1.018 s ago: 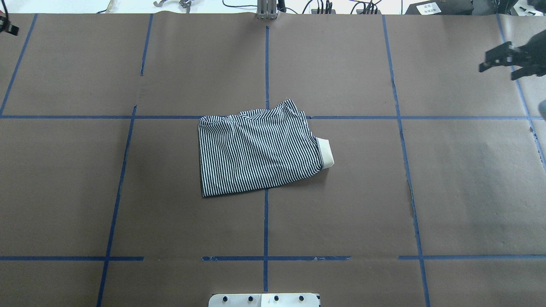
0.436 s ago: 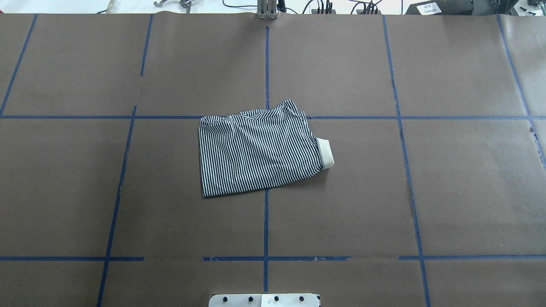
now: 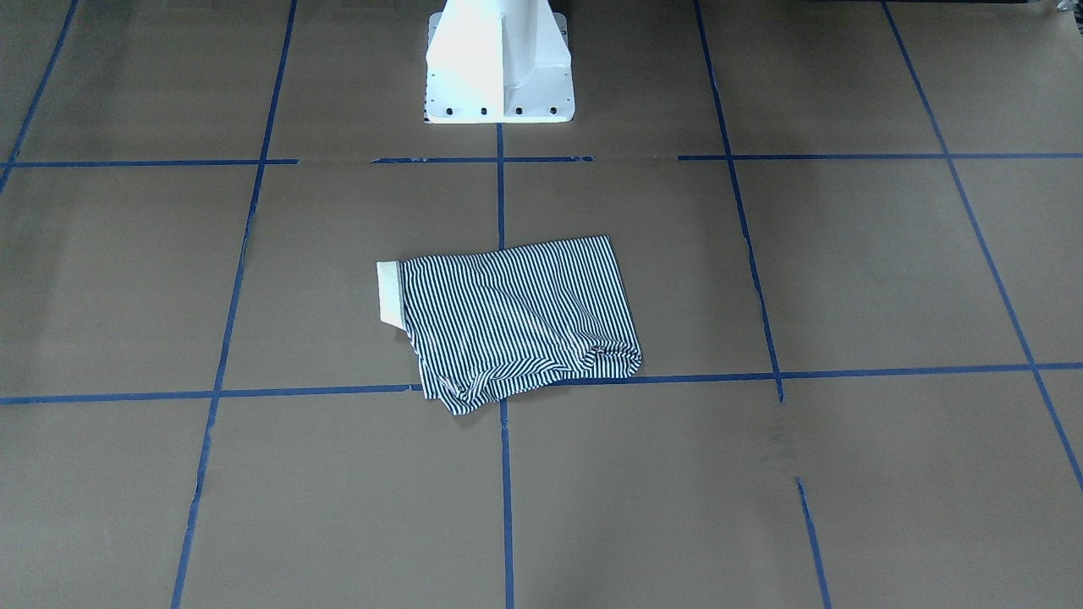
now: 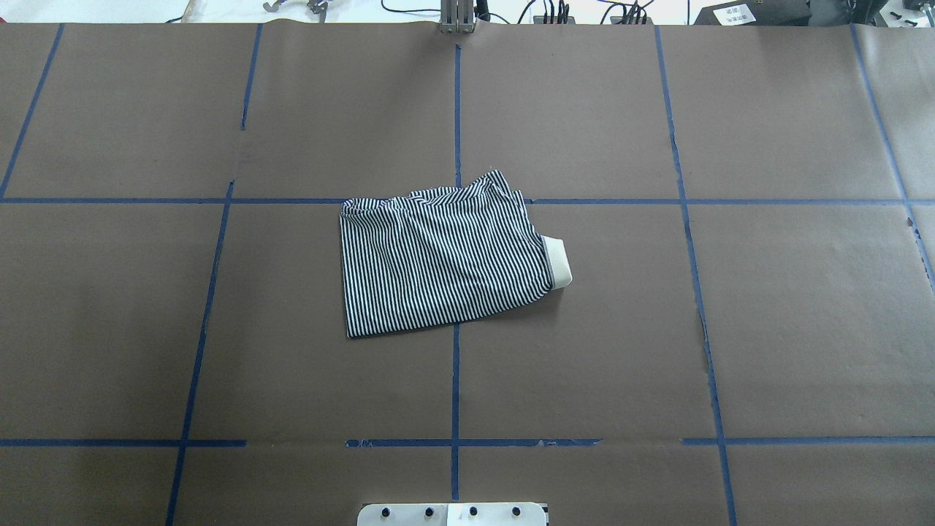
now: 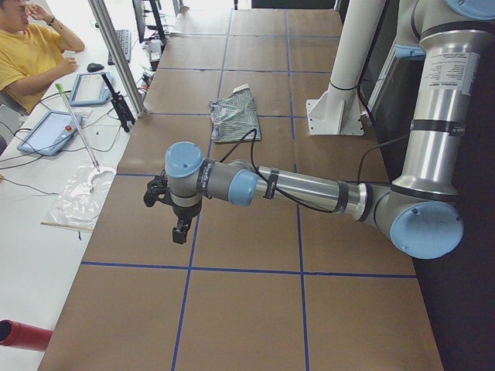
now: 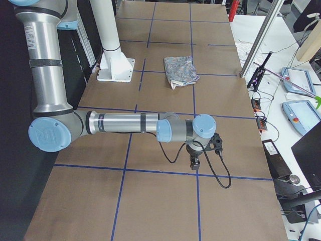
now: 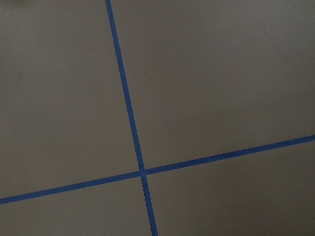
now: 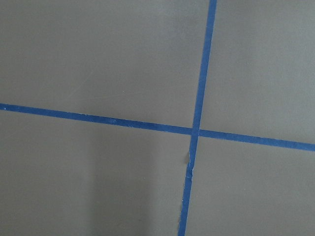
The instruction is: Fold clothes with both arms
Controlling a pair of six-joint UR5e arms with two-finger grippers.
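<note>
The clothes are one striped navy-and-white shirt (image 4: pixel 442 263), folded into a rough rectangle at the table's middle, with its cream collar (image 4: pixel 559 263) poking out on one side. The shirt also shows in the front view (image 3: pixel 516 321) and in both side views (image 5: pixel 234 116) (image 6: pixel 180 70). Neither gripper touches it. My left gripper (image 5: pixel 179 232) hangs over bare table far toward my left end. My right gripper (image 6: pixel 194 163) hangs over bare table toward my right end. I cannot tell whether either is open or shut. Both wrist views show only brown paper and blue tape.
Brown paper with a blue tape grid covers the table (image 4: pixel 219 329). The white pedestal base (image 3: pixel 499 59) stands at my side of it. A person in yellow (image 5: pixel 27 54) sits at a side desk with tablets (image 5: pixel 50 131). More tablets (image 6: pixel 301 80) and cables lie beyond the far edge.
The right gripper, at the overhead view's right edge a second ago, has left that view, and so has the black part at its left edge. The shirt has not moved.
</note>
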